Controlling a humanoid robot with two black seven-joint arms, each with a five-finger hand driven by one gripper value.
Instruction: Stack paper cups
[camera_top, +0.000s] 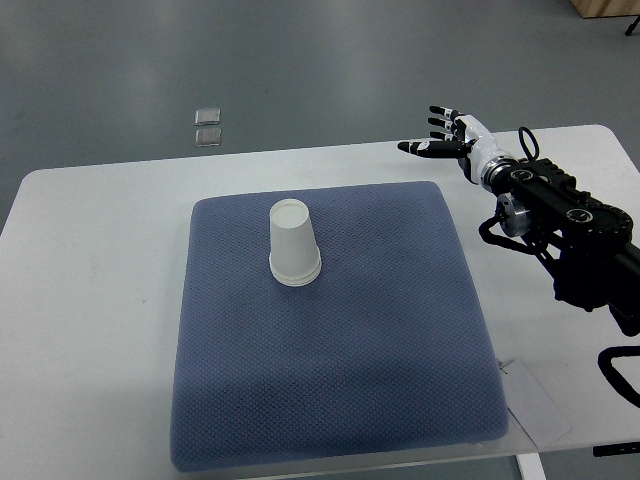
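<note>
The cups (294, 245) stand upside down, already nested, on the mat (330, 400), well apart from the spread, empty fingers (441, 122) of the right hand (452, 135), which should retreat clear without brushing them.

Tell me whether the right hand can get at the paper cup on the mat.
Probably yes. The right hand hangs open past the mat's far right corner, and nothing stands between it and the upside-down cup.
</note>
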